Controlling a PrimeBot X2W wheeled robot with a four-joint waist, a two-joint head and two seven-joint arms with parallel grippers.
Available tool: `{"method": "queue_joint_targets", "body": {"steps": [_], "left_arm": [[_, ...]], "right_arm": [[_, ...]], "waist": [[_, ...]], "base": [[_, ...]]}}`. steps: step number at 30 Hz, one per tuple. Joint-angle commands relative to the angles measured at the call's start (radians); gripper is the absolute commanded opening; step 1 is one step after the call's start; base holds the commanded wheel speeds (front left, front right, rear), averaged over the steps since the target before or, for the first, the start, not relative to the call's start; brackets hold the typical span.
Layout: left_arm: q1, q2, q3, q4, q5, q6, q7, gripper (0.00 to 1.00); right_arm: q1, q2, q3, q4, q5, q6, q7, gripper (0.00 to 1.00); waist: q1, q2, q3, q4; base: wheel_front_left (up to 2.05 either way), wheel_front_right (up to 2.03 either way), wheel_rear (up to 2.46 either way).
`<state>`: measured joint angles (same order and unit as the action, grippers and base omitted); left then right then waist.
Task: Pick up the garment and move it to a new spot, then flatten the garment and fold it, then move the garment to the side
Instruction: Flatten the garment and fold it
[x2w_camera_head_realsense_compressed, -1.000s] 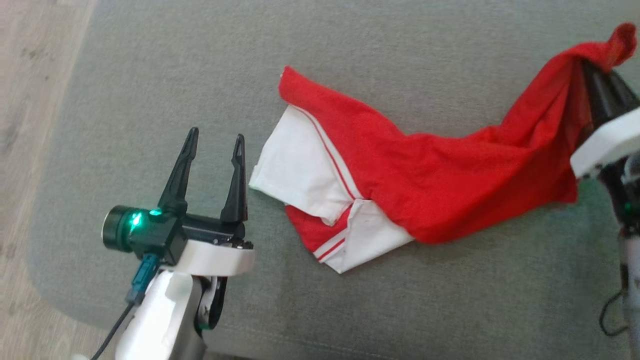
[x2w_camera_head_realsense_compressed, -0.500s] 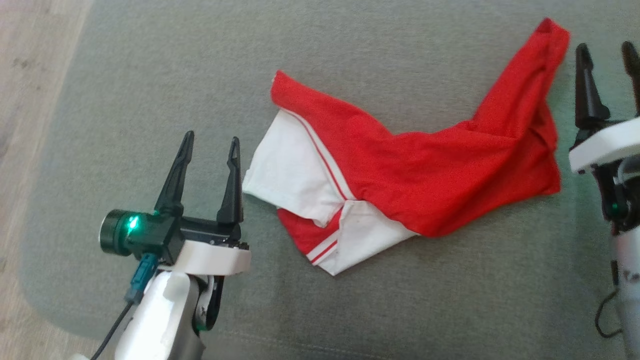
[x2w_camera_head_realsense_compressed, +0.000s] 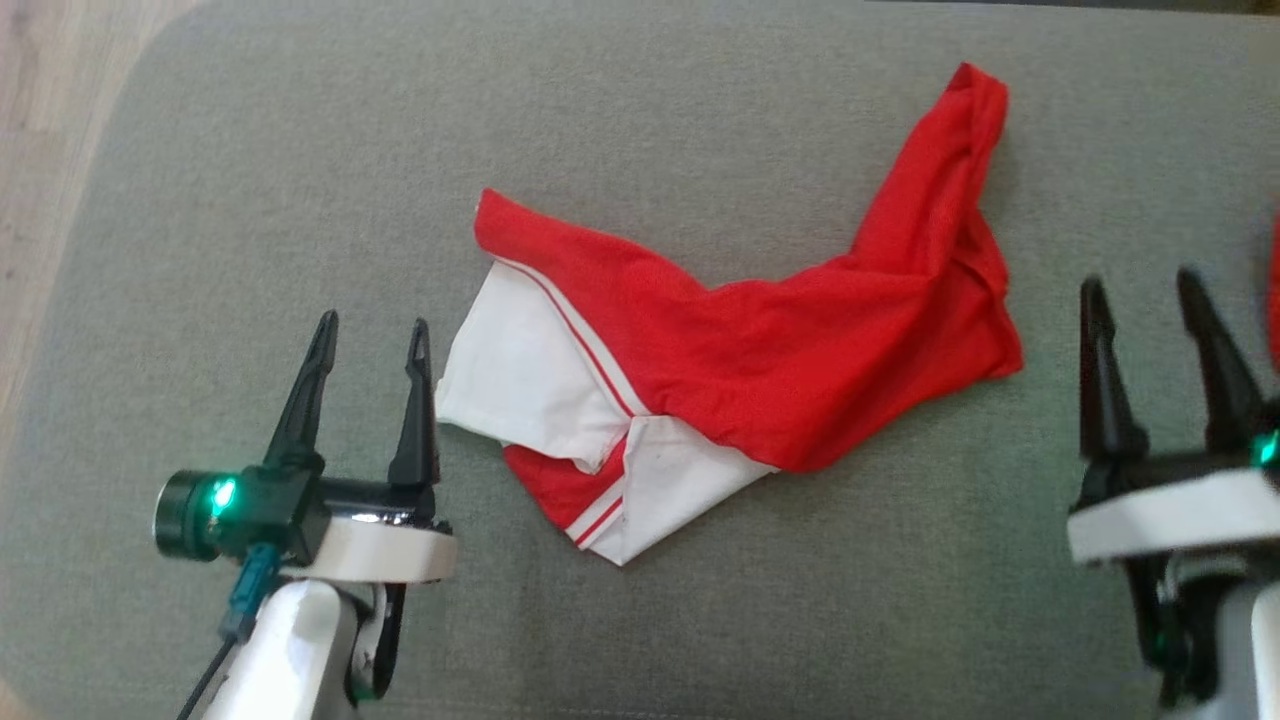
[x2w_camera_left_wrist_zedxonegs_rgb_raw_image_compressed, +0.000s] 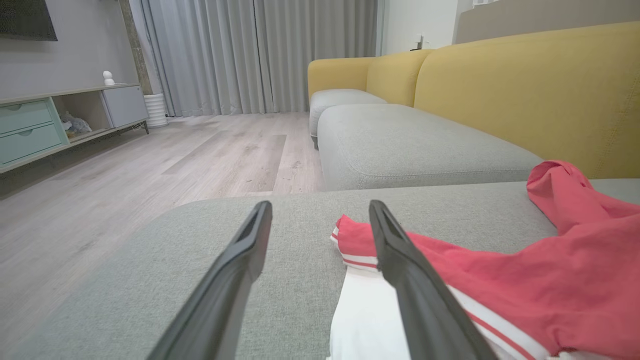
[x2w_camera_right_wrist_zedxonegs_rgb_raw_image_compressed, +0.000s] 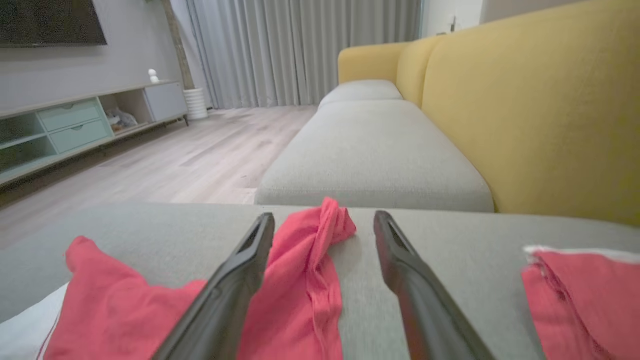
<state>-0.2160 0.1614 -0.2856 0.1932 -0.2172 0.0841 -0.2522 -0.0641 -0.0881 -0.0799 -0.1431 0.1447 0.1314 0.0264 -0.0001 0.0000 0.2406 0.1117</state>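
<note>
A crumpled red-and-white fabric garment (x2w_camera_head_realsense_compressed: 750, 380) lies loose on the middle of a grey fabric seat cushion (x2w_camera_head_realsense_compressed: 700, 120). Its white panels with thin red stripes are bunched at the near left, and a twisted red end reaches toward the far right. The left gripper (x2w_camera_head_realsense_compressed: 373, 322) hovers at the near left with its two dark fingers spread and nothing between them; its right finger is just beside the garment's white edge, and whether it touches cannot be told. The right gripper (x2w_camera_head_realsense_compressed: 1140, 280) stands at the near right, its fingers spread too and empty, apart from the garment's red right edge. Another red cloth (x2w_camera_right_wrist_zedxonegs_rgb_raw_image_compressed: 585, 295) lies on the cushion further right. A yellow upholstered sofa back (x2w_camera_left_wrist_zedxonegs_rgb_raw_image_compressed: 525, 90) rises along the cushion's far side, and a pale wooden floor (x2w_camera_left_wrist_zedxonegs_rgb_raw_image_compressed: 200, 150) lies to the left.
</note>
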Motion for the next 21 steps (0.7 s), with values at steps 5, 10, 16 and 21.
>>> {"method": "queue_joint_targets", "body": {"steps": [5,10,16,21], "left_arm": [[0.011,0.042,0.053,-0.032,-0.001,0.017,0.006,1.0],[0.025,0.046,0.052,-0.042,-0.008,0.024,0.018,1.0],[0.024,0.046,0.047,-0.049,-0.012,0.027,0.021,1.0],[0.021,0.047,0.044,-0.053,-0.014,0.03,0.021,1.0]], "right_arm": [[0.086,0.026,0.028,-0.105,0.006,-0.001,0.027,1.0],[0.108,0.034,0.035,-0.135,0.011,-0.001,0.04,1.0],[0.105,0.036,0.032,-0.146,0.011,-0.001,0.048,1.0],[0.103,0.037,0.033,-0.119,0.009,-0.001,0.081,1.0]], "waist": [[0.0001,0.0,-0.022,-0.027],[0.0001,0.0,-0.019,-0.036],[0.0001,0.0,-0.013,-0.032],[0.0001,0.0,-0.007,-0.028]], "base": [[0.0,0.0,0.0],[0.0,0.0,0.0],[0.0,0.0,0.0],[0.0,0.0,0.0]]}}
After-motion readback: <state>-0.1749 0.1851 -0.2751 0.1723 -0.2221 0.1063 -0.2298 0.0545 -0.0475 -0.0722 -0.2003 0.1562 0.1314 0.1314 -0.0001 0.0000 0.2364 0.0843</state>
